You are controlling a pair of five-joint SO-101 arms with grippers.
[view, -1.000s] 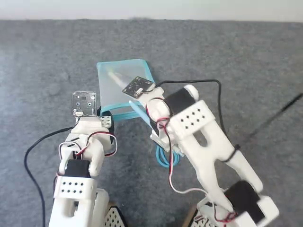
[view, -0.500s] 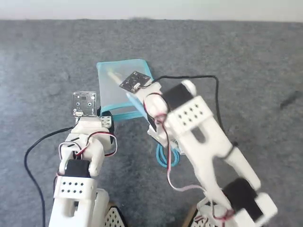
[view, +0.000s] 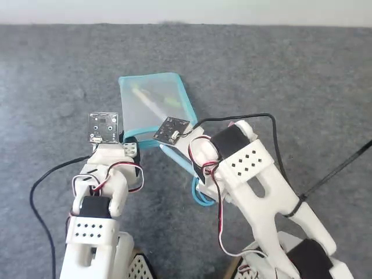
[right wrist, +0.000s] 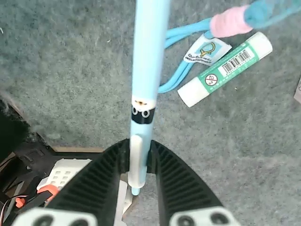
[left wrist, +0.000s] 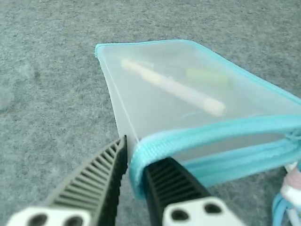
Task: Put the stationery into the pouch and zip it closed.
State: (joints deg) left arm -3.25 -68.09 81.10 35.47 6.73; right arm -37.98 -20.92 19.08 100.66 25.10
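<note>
Soft, even light fills every view, bright across the grey table cover [view: 302, 81] and the white arms [view: 256, 174], which cast only faint, diffuse shadows close beneath them (the translucent pouch [left wrist: 178, 94] shows a mild milky sheen).

**Grey and fuzzy all over**

A grey carpet [view: 302, 75] lies flat and spreads from the near side to the far side, and from left to right. It looks soft and a bit woolly, with tiny specks in it. Some spots are a little darker and some a little lighter. Along the far side the carpet stops in a straight line. Behind that line runs a pale, plain strip [view: 186, 11], nearly white. It may be a wall, but that is hard to tell. The light is soft and even, and the shadows on the carpet are faint.
</note>
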